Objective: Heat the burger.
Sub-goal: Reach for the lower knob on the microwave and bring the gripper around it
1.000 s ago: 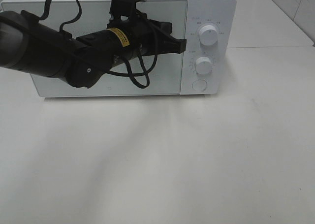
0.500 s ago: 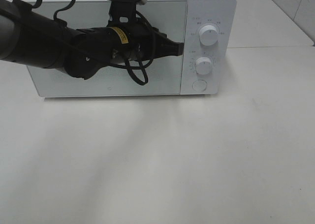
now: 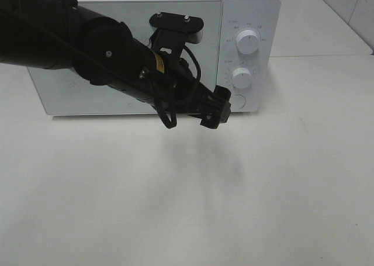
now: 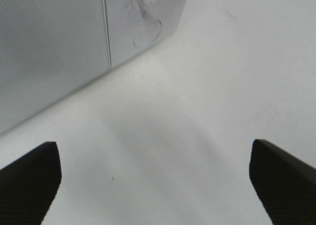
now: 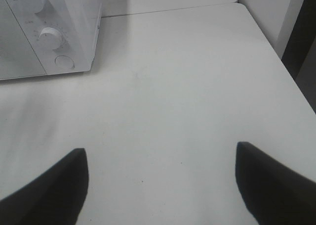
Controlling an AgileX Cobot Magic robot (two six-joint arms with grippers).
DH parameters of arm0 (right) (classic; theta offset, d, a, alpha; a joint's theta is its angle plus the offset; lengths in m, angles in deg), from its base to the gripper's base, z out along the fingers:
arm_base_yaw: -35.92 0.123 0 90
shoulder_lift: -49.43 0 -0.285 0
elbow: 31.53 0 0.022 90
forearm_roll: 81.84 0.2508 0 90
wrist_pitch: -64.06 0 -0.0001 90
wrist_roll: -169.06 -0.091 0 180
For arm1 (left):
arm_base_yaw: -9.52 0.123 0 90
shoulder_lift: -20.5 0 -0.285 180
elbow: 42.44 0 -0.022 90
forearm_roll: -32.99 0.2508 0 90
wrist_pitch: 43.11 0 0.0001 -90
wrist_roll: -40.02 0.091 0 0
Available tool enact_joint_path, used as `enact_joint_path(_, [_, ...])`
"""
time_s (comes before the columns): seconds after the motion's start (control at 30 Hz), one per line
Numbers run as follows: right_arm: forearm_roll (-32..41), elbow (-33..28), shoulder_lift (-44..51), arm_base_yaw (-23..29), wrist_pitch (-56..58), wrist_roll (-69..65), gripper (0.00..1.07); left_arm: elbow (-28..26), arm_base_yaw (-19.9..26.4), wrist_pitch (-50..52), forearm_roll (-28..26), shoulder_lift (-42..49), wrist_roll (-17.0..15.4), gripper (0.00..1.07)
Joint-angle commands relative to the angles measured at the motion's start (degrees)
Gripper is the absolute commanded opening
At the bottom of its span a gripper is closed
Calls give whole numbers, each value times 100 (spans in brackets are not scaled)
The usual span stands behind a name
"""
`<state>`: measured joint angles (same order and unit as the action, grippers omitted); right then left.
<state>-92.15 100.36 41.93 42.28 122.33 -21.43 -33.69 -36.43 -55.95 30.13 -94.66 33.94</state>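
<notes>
The burger is out of view. The white microwave (image 3: pixel 251 9) stands at the back of the table with its door (image 3: pixel 204 26) shut. My left gripper (image 3: pixel 215 109) hangs low in front of the microwave's lower right corner, just beside the round button (image 3: pixel 236 100). In the left wrist view the left gripper (image 4: pixel 155 185) is open and empty, its fingers (image 4: pixel 29 180) wide apart over bare table near the microwave (image 4: pixel 49 47). My right gripper (image 5: pixel 158 185) is open and empty over the table, to the right of the microwave (image 5: pixel 29 52).
Two white knobs, an upper knob (image 3: pixel 248 42) and a lower knob (image 3: pixel 241 77), sit on the microwave's control panel. The white table (image 3: pixel 187 207) stretches in front. Its right edge (image 5: pixel 291 81) shows in the right wrist view, with a dark gap beyond.
My left arm has swung down, from in front of the upper door to the microwave's lower right corner by the button. The microwave door stays shut.
</notes>
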Motion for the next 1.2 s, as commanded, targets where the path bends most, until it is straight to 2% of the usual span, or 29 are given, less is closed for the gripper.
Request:
enact_joint_path(0.03, [6,-23,29,-46,-57,-40,76,-40,-46,-561,6,206,-29,102])
enact_joint_path(0.1, [6,-23,29,-46,-57,-40,76,-40,-46,-1415,11,521,-29,102])
enact_joint_path(0.17, [6,-23,29,-46,-57,-40,76,-40,-46,-1644,17,613,-29,102])
enact_joint_path(0.2, [6,-23,29,-46,-57,-40,76,-40,-46,-2108,74,785,-29,102])
enact_joint_path(0.3, [6,-23,29,-46,-57,-40,76,-40,-46,-2338,109,854,-29,102])
enact_joint_path(0.37, [6,-23,29,-46,-57,-40,76,-40,-46,-3105,286,1157,-29,102])
enact_joint_path(0.43, [6,-23,29,-46,-57,-40,76,-40,-46,-3300,286,1209,-29,102])
enact_joint_path(0.63, [6,-23,29,-46,-57,-40,76,-40,269,-4286,189,1398,0,102])
enact_joint_path(0.67, [6,-23,29,-46,-57,-40,76,-40,498,-4515,138,1455,132,102])
enact_joint_path(0.73, [6,-23,29,-46,-57,-40,76,-40,636,-4595,92,1495,212,102])
enact_joint_path(0.77, [6,-23,29,-46,-57,-40,76,-40,917,-4681,0,1581,327,102])
enact_joint_path(0.83, [6,-23,29,-46,-57,-40,76,-40,1054,-4710,-11,1621,367,102])
enact_joint_path(0.87, [6,-23,29,-46,-57,-40,76,-40,1432,-4784,-69,1736,430,102])
enact_joint_path(0.9, [6,-23,29,-46,-57,-40,76,-40,1432,-4784,-69,1736,430,102])
enact_joint_path(0.97, [6,-23,29,-46,-57,-40,76,-40,1977,-4956,-149,1902,476,102])
enact_joint_path(1.0, [6,-23,29,-46,-57,-40,76,-40,1977,-4956,-149,1902,476,102])
enact_joint_path(1.03, [6,-23,29,-46,-57,-40,76,-40,2343,-5094,-166,2028,498,102])
enact_joint_path(1.1, [6,-23,29,-46,-57,-40,76,-40,2487,-5162,-178,2074,498,102])
enact_joint_path(1.13, [6,-23,29,-46,-57,-40,76,-40,2825,-5340,-178,2194,510,102])
enact_joint_path(1.2, [6,-23,29,-46,-57,-40,76,-40,2979,-5455,-166,2252,516,102])
